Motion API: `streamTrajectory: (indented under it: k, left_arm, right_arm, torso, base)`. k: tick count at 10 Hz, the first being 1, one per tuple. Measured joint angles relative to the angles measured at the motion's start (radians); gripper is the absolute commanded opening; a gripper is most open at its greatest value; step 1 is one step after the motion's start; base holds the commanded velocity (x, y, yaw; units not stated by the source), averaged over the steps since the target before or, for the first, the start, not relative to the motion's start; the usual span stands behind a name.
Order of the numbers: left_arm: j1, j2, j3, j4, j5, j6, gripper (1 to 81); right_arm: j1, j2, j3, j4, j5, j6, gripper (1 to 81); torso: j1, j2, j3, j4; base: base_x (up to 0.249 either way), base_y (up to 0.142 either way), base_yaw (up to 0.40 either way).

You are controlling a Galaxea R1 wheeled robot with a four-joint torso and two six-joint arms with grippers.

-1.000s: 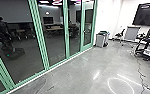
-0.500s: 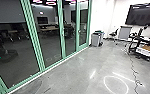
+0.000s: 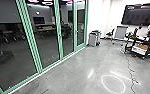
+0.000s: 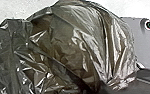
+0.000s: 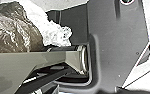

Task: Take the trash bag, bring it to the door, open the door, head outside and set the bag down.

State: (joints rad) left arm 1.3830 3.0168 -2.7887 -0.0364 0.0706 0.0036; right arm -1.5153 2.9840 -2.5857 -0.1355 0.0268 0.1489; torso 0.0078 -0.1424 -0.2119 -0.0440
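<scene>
The dark, shiny trash bag bulges large in the left wrist view, its folds drawn together at my left gripper, which is shut on it. In the right wrist view, part of the bag lies beyond the robot's jointed bar, beside a bright white crumpled patch. How my right gripper stands cannot be told. Green-framed glass panels run along the left of the head view, with a narrow glass door at their far end, standing closed.
A grey bin stands by the far wall just past the glass. Beyond it are a chair and a grey panel. A black cart holds boxes at the right, and a cable trails over the floor.
The head camera has turned to the right, so the whole room has shifted left in its picture. The robot's reflection in the glass has slid toward the left edge.
</scene>
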Motion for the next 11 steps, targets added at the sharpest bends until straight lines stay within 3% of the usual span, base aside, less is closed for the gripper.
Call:
streamTrajectory:
  k: [8, 11]
  left_arm:
    - [0.002, 0.000, 0.000, 0.000, 0.000, 0.000, 1.0]
    - [0.016, 0.000, 0.000, 0.000, 0.001, 0.000, 1.0]
  right_arm:
    - [0.000, -0.001, 0.000, 0.000, 0.001, 0.000, 81.1]
    - [-0.013, -0.001, 0.000, 0.000, -0.001, -0.001, 81.1]
  torso:
    - [0.000, 0.000, 0.000, 0.000]
    - [-0.003, -0.001, 0.001, 0.000]
  base:
    - [0.000, 0.000, 0.000]
    - [0.086, 0.000, 0.000]
